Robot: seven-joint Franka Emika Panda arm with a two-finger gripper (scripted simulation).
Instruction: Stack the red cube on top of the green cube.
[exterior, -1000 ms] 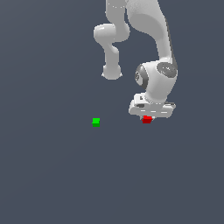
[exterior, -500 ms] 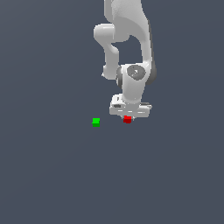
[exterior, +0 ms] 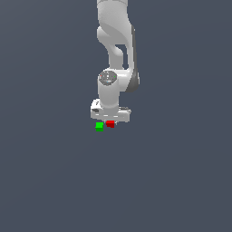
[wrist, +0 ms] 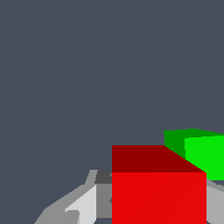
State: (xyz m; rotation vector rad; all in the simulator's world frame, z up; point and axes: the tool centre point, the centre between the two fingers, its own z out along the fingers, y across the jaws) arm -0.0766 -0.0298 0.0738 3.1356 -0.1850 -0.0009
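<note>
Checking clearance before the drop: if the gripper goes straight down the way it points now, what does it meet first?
Likely the bare surface. The gripper holds the red cube just beside the green cube, toward the exterior view's right, not over it. Depth is unclear, so it might clip the green cube's edge.

In the wrist view the small bright red cube (wrist: 158, 192) is cut off by the frame edge and covers part of the small bright green cube (wrist: 203, 154), also cropped. The grey-white gripper (wrist: 131, 205) shows only partly; finger contact is hidden.

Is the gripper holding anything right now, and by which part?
Yes: the gripper holds the red cube between its fingers, gripped by opposite side faces. The green cube is free beside it.
</note>
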